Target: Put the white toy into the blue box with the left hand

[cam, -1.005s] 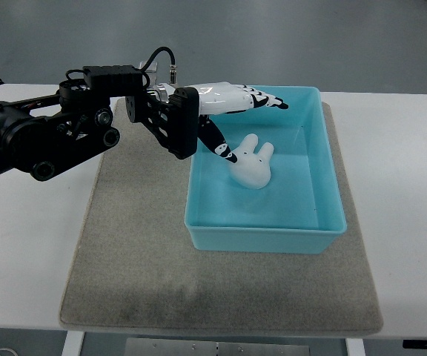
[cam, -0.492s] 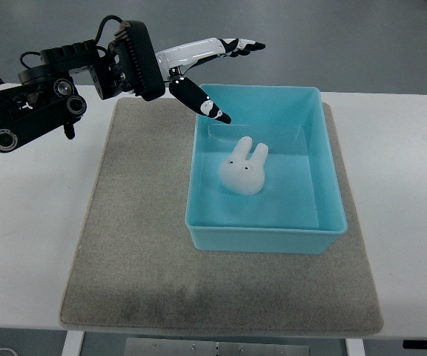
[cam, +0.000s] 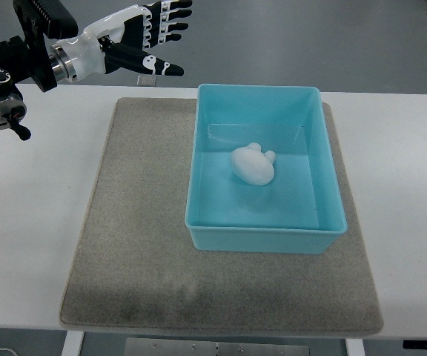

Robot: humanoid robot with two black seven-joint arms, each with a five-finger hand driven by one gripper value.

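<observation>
The white bunny toy (cam: 253, 164) lies inside the blue box (cam: 325, 178), so the placing looks done, and the left hand (cam: 136, 41), fingers spread and empty, hangs over the bench's far-left corner.

White table (cam: 35, 222) stands on grey floor (cam: 310, 37).

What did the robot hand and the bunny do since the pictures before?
The left hand pulled up and away to the far left corner, fingers open, holding nothing. The white toy tipped over inside the blue box and now lies on its side. The box and the grey mat stayed put.
</observation>
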